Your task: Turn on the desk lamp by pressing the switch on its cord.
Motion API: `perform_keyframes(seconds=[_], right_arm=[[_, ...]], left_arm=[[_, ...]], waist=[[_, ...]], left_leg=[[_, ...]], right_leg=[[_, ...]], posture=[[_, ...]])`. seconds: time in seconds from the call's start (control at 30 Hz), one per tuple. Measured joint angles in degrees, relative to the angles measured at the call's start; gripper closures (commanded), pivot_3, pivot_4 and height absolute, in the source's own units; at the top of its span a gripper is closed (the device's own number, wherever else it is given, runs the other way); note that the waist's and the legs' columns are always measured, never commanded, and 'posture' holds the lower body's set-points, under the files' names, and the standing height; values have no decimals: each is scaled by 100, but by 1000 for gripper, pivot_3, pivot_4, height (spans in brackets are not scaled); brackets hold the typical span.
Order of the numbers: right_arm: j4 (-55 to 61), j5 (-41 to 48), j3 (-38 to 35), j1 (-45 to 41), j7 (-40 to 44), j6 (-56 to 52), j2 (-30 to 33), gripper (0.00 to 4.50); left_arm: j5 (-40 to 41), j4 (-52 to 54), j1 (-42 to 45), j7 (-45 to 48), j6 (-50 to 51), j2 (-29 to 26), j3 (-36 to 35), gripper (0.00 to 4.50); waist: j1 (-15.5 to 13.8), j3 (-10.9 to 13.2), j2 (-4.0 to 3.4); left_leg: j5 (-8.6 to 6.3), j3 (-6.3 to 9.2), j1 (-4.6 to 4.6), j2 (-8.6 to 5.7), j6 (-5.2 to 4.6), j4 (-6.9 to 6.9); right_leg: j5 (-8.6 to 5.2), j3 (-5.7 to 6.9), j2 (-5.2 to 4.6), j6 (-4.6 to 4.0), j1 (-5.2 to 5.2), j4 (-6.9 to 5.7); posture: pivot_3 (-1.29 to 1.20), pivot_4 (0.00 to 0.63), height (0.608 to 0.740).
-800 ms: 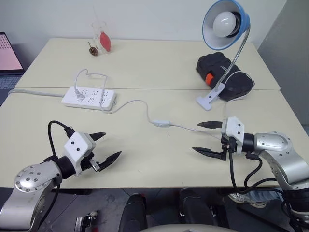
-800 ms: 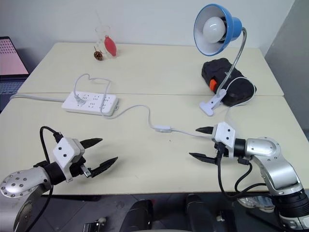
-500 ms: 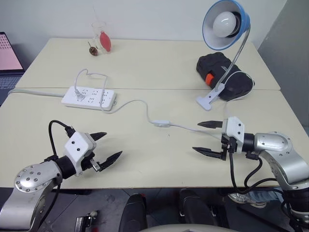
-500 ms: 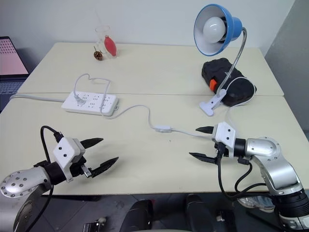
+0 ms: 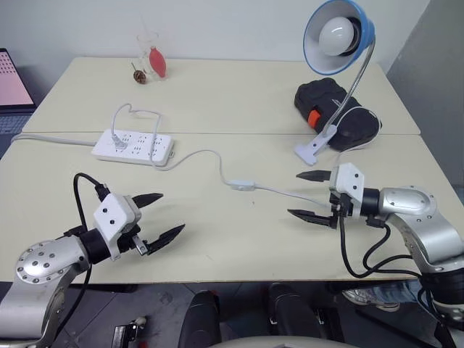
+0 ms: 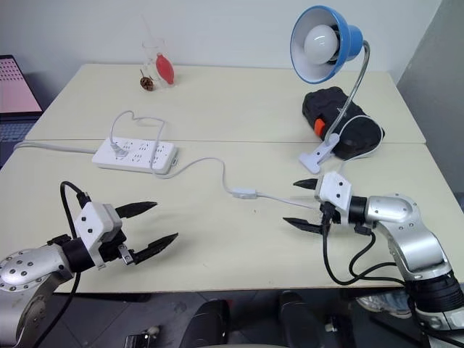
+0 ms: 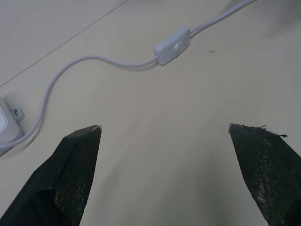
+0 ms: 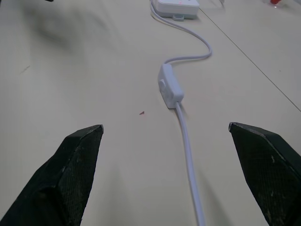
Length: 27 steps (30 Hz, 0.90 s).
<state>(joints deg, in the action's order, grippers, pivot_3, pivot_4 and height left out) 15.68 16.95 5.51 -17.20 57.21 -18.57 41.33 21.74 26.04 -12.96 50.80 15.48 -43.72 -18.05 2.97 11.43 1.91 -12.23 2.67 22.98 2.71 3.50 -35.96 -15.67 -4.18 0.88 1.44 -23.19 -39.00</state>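
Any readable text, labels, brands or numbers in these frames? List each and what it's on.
None readable.
White multi-socket power strip: no legible marking.
Small white inline switch: plain, no visible print.
Blue bowl-shaped desk lamp: no label seen.
Black pouch with orange tab: nothing legible.
Screen at the table's left edge: a dot pattern, too small to read.

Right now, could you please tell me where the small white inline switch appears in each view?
Left eye: small flat white inline switch at table centre.
Right eye: centre.
Left wrist: on the cream table ahead.
Right wrist: ahead, mid-table.
Shared landmark: thin white cord through it.
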Motion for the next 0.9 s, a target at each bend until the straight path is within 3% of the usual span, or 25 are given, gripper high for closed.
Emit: perform_keyframes(seconds=[0.23, 0.57, 0.7, 0.9], right_arm=[[-448, -7, 533, -942, 56, -640, -404, 20], [-2669, -779, 1614, -2658, 494, -453, -1324, 20], [-3616, -1167, 1843, -2994, 507, -126, -1786, 20], [-4300, -1361, 1880, -3128, 566, 128, -1974, 20]], left_arm=[[60, -123, 157, 239, -201, 1, 108, 0], [234, -190, 626, 618, -52, -124, 493, 0], [230, -196, 678, 616, -31, -129, 541, 0], [192, -187, 475, 606, -25, -133, 545, 0]], waist=[[30, 1, -1], [29, 2, -3], [30, 2, -3], [29, 4, -6]], left_leg=[[0, -2, -2, 1, 0, 0], [0, 2, 3, 1, 0, 5], [0, 3, 5, 1, 0, 10], [0, 6, 5, 1, 0, 9]], right_leg=[[2, 1, 1, 0, -1, -2], [15, 7, 2, 22, -6, -3], [14, 8, 2, 20, -6, -2], [14, 10, 2, 19, -7, -4]], posture=[[0, 150, 740], [0, 150, 740], [0, 150, 740], [0, 150, 740]])
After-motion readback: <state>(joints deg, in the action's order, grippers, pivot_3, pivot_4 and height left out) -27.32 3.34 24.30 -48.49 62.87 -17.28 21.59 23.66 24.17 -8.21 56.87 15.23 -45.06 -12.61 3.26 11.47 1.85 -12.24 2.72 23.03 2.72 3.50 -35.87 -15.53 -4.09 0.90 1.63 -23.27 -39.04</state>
